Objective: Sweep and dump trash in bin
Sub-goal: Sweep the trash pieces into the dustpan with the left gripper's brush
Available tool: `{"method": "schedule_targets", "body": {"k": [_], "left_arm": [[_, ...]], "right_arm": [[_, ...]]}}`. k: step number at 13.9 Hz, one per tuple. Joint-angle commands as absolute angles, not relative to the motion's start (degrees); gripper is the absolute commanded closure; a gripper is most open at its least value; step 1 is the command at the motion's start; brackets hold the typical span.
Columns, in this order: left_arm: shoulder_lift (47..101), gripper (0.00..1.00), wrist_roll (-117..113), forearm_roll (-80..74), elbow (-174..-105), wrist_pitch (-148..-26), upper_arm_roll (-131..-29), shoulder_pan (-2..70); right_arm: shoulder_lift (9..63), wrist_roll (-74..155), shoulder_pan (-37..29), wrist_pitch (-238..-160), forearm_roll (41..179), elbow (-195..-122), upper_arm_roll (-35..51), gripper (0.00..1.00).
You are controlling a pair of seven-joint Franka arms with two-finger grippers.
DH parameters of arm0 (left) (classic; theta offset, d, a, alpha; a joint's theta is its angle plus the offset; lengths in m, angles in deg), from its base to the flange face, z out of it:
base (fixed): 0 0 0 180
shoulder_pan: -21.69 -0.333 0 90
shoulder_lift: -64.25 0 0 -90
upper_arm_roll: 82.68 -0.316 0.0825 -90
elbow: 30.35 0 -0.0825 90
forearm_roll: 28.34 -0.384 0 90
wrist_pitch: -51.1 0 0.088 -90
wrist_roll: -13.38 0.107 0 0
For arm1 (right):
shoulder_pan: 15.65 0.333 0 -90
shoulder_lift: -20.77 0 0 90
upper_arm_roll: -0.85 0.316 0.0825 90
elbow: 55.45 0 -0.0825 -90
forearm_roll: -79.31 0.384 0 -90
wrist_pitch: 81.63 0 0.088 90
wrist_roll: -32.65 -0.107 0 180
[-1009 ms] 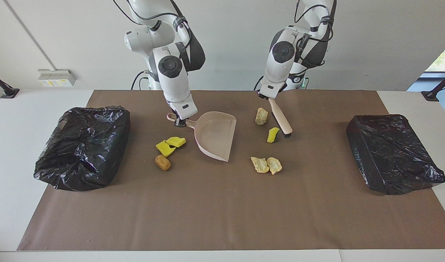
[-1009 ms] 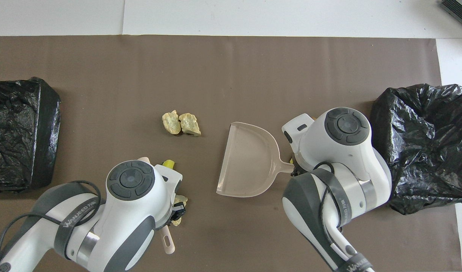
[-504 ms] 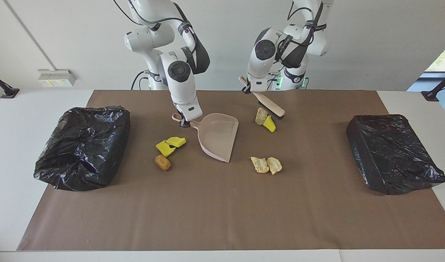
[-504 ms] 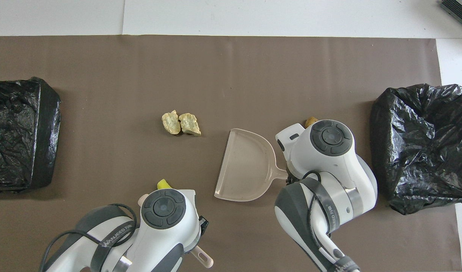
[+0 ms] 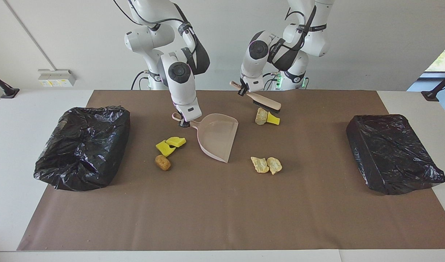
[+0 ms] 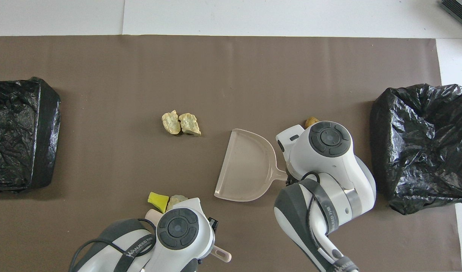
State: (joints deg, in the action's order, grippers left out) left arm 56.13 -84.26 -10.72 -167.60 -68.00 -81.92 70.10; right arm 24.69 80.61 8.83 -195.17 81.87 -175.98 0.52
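Dustpan [image 6: 246,166] mid-mat; 2 tan chunks [image 6: 180,123] beside it; yellow wedge [image 6: 157,200] nearer robots.

A white tabletop [image 5: 11,120] stretched the full width of the scene, most of it covered by a brown mat [image 5: 222,203]. A plain pale wall [image 5: 371,43] rose along the robots' end. A small white box [image 5: 56,77] with labels sat low on that wall, toward the right arm's end. Toward the left arm's end, a window [image 5: 442,58] showed green outside, and daylight lit the room evenly. Dark posts [image 5: 2,87] stood at both ends of the tabletop.
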Motion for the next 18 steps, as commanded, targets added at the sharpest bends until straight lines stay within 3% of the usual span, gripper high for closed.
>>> {"method": "schedule_targets", "body": {"k": [1,9,18], "left_arm": [[57.92,1.0,-83.4,-9.71,-168.17,-75.26,-83.03,70.29],[61.7,1.0,-51.8,-9.71,-165.88,-77.31,-83.12,59.4],[61.7,1.0,-11.97,-9.8,-165.18,-77.3,-82.94,62.98]], "right_arm": [[23.49,78.8,9.14,-196.06,81.07,-177.27,0.67,1.0],[23.49,77.39,9.14,-195.97,81.07,-177.18,0.67,1.0],[23.4,76.86,9.31,-195.97,81.07,-177.18,0.67,1.0]]}}
